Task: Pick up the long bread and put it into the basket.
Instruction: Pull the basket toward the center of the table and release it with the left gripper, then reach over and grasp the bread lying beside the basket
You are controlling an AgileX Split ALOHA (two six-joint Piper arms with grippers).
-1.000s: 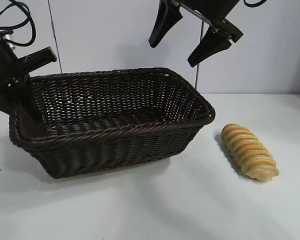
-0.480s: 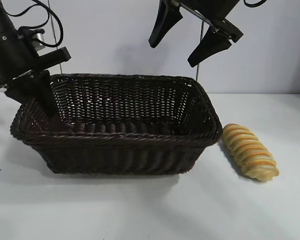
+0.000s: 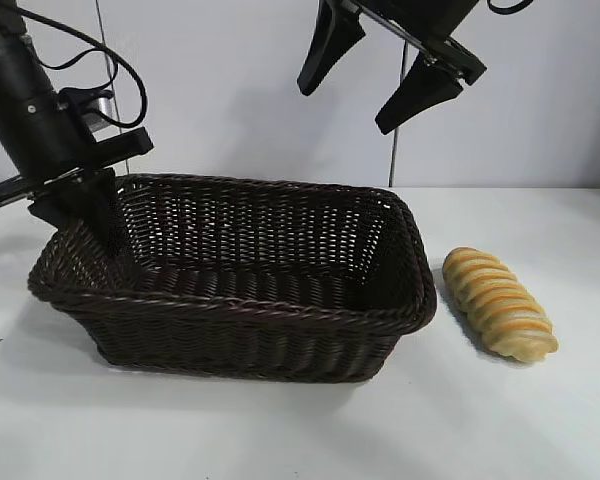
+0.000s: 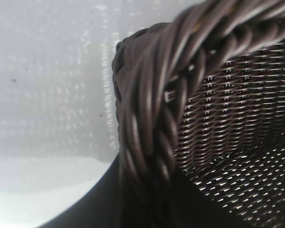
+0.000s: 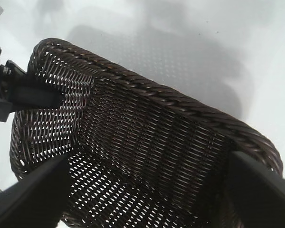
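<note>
**Inspector A:** What was the largest item on the counter [image 3: 280,430]?

**Inspector B:** The basket [image 3: 230,300]. It sat left of centre on the counter, its long side toward the exterior camera and its left end raised a little.

**Inspector A:** And the left arm's pose?

**Inspector B:** The arm came down steeply from the upper left. The left gripper [image 3: 85,205] was at the basket's left end wall, with one finger reaching down inside the wall. The left wrist view showed the braided rim [image 4: 152,118] very close to the lens. The fingers appeared clamped on that rim.

**Inspector A:** The right arm?

**Inspector B:** It hung high above the basket's right half. The right gripper [image 3: 370,75] pointed down, fingers spread wide and holding nothing. Its own camera looked straight into the basket, with one dark finger [image 5: 256,199] at each lower corner.

**Inspector A:** The smallest item?

**Inspector B:** The long bread [image 3: 498,303] lay on the counter just beside the basket's right end, not touching it, angled toward the camera, well below the right gripper.
</note>
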